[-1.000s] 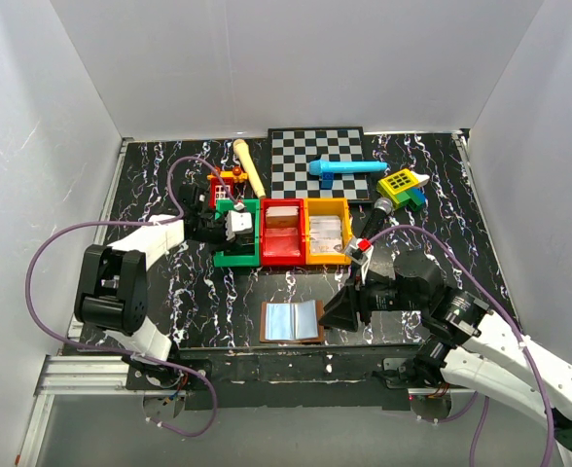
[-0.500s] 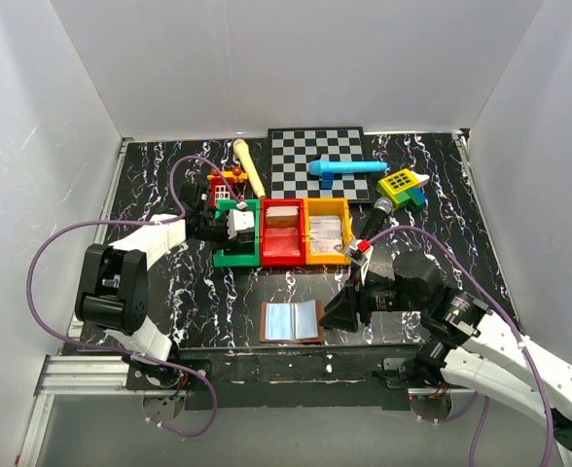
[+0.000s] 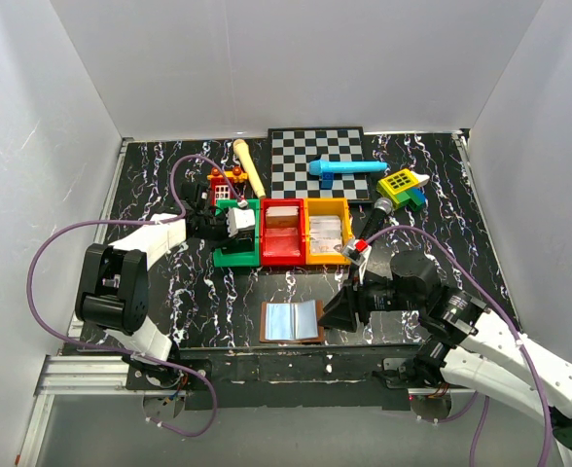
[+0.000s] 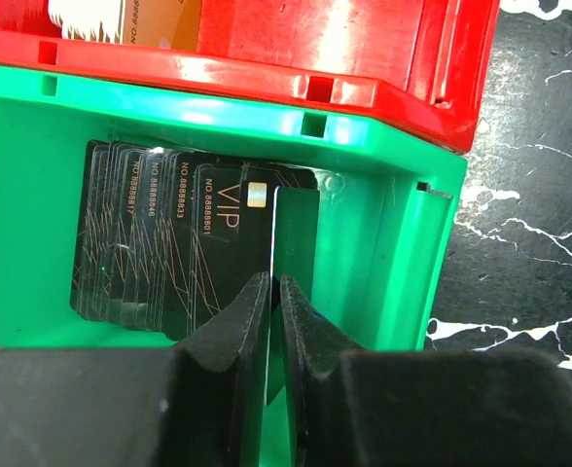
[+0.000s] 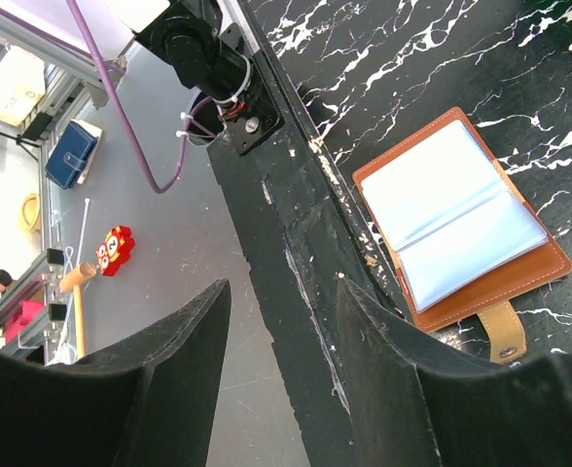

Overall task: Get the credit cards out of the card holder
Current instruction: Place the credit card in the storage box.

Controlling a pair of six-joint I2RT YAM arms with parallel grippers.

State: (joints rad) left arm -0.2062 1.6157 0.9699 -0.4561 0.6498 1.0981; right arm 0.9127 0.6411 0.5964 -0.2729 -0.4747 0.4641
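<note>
The brown card holder [image 3: 293,321] lies open near the table's front edge, its pale blue-grey panels up; it also shows in the right wrist view [image 5: 451,219]. My left gripper [image 3: 231,222] is over the green bin [image 3: 235,257]. In the left wrist view it [image 4: 274,287] is shut on a black card [image 4: 298,229] held edge-on. Several black VIP cards [image 4: 160,233] lie fanned in the green bin [image 4: 383,253]. My right gripper [image 3: 340,313] is open and empty just right of the card holder, over the table top a little behind its front edge [image 5: 281,287].
A red bin [image 3: 282,233] and an orange bin [image 3: 327,233] stand right of the green one. A checkerboard [image 3: 320,161], a blue tool [image 3: 344,168], a wooden stick [image 3: 249,165] and toy blocks [image 3: 403,185] lie behind. The floor shows beyond the edge [image 5: 169,214].
My left gripper has shifted slightly toward the back over the green bin, still holding the card. The right arm has barely moved.
</note>
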